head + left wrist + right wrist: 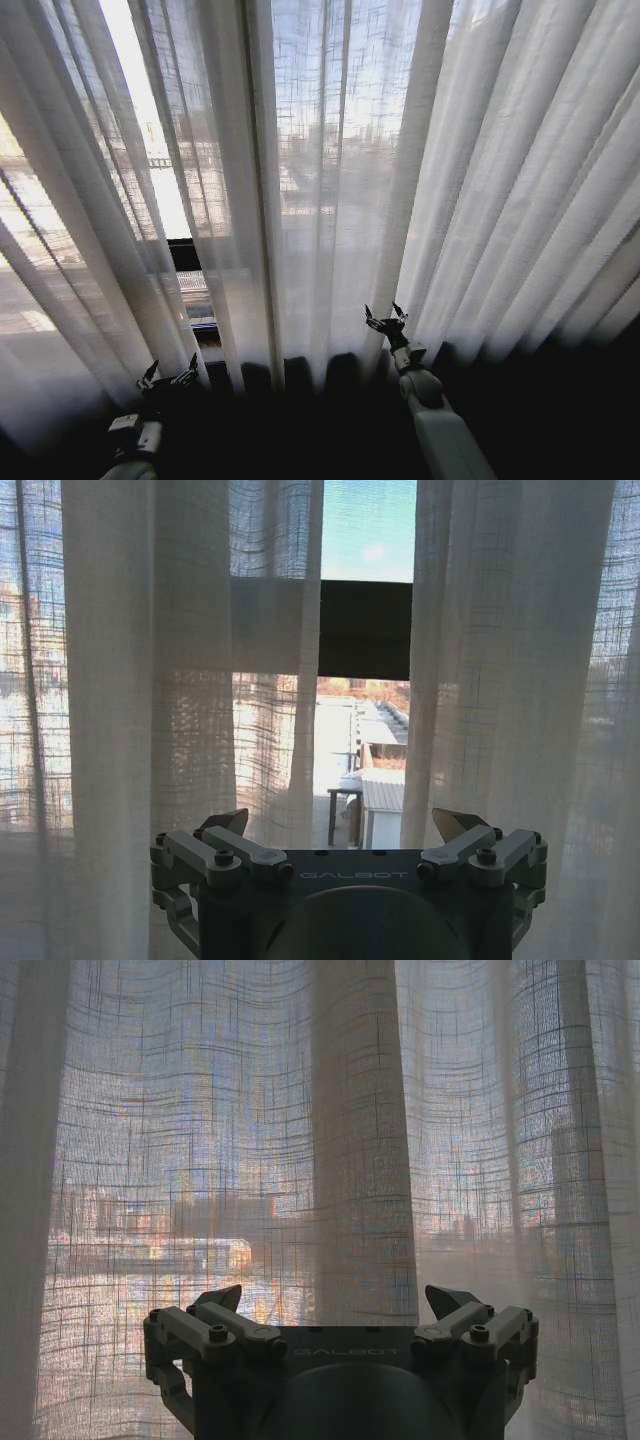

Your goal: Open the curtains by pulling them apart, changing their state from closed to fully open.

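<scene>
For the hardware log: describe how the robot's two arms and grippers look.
Both arms have pale grey-white rounded shells. The left gripper and right gripper are dark metal with pointed black tips. From each wrist camera, the grey linkage bars carry visible bolts, and GALBOT is printed on the dark body.

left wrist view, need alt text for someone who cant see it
The left gripper, fingers open, faces sheer white curtains with a narrow gap straight ahead. Through the gap show sky, a dark window frame bar and sunlit rooftops.
</scene>
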### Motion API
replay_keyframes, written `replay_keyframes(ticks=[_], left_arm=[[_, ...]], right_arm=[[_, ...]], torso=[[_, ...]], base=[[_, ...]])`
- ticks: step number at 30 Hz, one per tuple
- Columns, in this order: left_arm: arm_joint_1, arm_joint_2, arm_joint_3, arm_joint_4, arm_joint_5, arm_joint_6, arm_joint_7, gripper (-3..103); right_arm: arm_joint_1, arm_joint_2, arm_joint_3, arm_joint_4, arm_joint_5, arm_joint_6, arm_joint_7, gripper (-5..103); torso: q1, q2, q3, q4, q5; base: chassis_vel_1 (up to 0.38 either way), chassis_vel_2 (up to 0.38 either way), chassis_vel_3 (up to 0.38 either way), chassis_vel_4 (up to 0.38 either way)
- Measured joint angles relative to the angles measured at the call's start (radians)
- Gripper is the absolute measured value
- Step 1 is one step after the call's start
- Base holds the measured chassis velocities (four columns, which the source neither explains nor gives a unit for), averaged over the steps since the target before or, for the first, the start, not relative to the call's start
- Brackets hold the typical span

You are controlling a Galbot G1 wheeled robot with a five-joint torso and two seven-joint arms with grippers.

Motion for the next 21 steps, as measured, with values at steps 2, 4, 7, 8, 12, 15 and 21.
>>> replay_keyframes(ticks=[2,4,7,8,12,15,21], left_arm=[[0.000,0.000,0.000,0.000,0.000,0.000,0.000,100],[0.000,0.000,0.000,0.000,0.000,0.000,0.000,100],[0.000,0.000,0.000,0.000,0.000,0.000,0.000,100],[0.000,0.000,0.000,0.000,0.000,0.000,0.000,100],[0.000,0.000,0.000,0.000,0.000,0.000,0.000,100],[0.000,0.000,0.000,0.000,0.000,0.000,0.000,100],[0.000,0.000,0.000,0.000,0.000,0.000,0.000,100]], right_arm=[[-0.019,-0.013,0.005,0.005,0.006,0.003,-0.018,100],[-0.024,-0.022,0.008,0.000,0.008,0.008,-0.027,100],[0.006,-0.026,0.004,-0.052,-0.001,0.020,-0.031,100],[0.006,-0.026,0.004,-0.052,-0.001,0.020,-0.031,100],[0.081,-0.008,-0.024,-0.122,-0.024,0.023,-0.028,100],[0.122,0.006,-0.036,-0.157,-0.041,0.023,-0.023,100],[0.218,0.044,-0.084,-0.221,-0.078,0.019,-0.008,100]], torso=[[0.000,0.000,0.000,-0.0002,0.0000],[0.000,0.000,0.000,-0.0002,0.0000],[0.000,0.000,0.000,0.0001,-0.0001],[0.000,0.000,0.000,0.0001,-0.0001],[0.000,0.000,0.000,0.0003,-0.0001],[0.000,0.000,0.000,0.0003,-0.0001],[0.000,0.000,0.000,0.0001,-0.0002]], base=[[0.000,0.000,0.000,0.000],[0.000,0.000,0.000,0.000],[0.000,0.000,0.000,0.000],[0.000,0.000,0.000,0.000],[0.000,0.000,0.000,0.000],[0.000,0.000,0.000,0.000],[0.000,0.000,0.000,0.000]])
